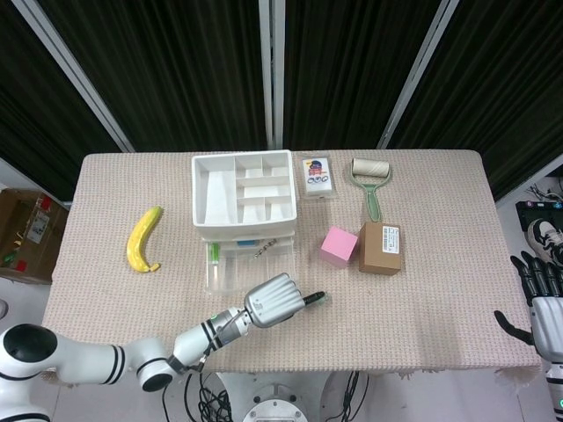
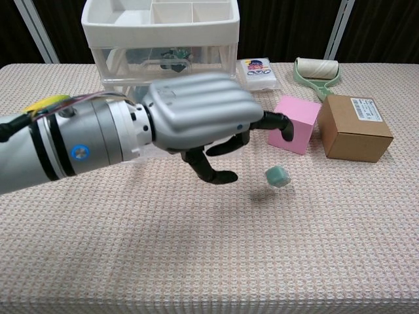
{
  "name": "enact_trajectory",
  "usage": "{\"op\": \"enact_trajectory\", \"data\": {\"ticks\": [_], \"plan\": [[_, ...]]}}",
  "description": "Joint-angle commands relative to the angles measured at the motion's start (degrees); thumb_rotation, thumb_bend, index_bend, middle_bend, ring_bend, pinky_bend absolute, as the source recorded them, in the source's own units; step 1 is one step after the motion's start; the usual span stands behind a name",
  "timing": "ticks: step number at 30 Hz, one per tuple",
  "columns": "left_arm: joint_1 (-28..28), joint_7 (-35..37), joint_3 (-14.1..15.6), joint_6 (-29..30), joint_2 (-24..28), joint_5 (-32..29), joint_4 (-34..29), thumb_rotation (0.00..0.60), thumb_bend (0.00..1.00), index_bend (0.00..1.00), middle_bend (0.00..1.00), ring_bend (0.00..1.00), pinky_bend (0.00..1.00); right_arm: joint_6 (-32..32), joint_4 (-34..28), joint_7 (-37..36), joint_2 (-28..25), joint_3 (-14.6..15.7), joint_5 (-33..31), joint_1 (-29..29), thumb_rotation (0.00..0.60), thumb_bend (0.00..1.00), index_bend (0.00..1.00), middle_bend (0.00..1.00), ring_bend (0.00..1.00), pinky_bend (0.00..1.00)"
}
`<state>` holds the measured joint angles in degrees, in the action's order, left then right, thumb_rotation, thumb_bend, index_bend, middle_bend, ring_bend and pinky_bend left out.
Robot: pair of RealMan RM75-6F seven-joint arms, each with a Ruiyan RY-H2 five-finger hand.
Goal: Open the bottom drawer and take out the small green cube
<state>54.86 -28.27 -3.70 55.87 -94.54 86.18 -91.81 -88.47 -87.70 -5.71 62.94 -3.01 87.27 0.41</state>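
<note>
Left hand (image 2: pixel 196 124) open, fingers apart.

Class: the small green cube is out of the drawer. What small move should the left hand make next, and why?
Probably draw the left hand back and up, away from the small green cube. The cube is free of the fingers, in front of the pink block, so the hand holds nothing and the bottom drawer stands open.
</note>
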Motion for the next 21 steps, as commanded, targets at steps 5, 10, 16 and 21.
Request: {"op": "enact_trajectory", "data": {"ticks": [5,10,16,21], "plan": [[-9.7,7.7,-3.3,18.7,6.5,3.0,-6.1,0.600,0.21,0.19,0.77,0.92,1.00,-0.4,0.4,-0.8,-0.2,0.0,0.4,-0.1,0.600,0.13,0.00,0.00,0.00,0.00],[-18.8,13.4,-4.4,32.1,13.1,3.2,-7.6,0.600,0.20,0.22,0.72,0.85,1.00,-0.8,0.7,-1.1,-0.2,0.0,0.8,-0.1,0.600,0.13,0.00,0.00,0.00,0.00],[-28.7,16.4,-2.4,38.5,19.9,-2.4,-7.0,0.600,0.19,0.27,0.64,0.73,0.92,-0.2,0.9,-1.1,0.0,0.2,1.3,0.3,0.600,0.13,0.00,0.00,0.00,0.00],[-34.1,18.4,2.3,32.0,27.6,-10.8,-7.9,0.600,0.19,0.26,0.42,0.42,0.44,0.5,0.9,-1.2,-0.3,0.5,2.7,1.1,0.600,0.14,0.00,0.00,0.00,0.00]]}}
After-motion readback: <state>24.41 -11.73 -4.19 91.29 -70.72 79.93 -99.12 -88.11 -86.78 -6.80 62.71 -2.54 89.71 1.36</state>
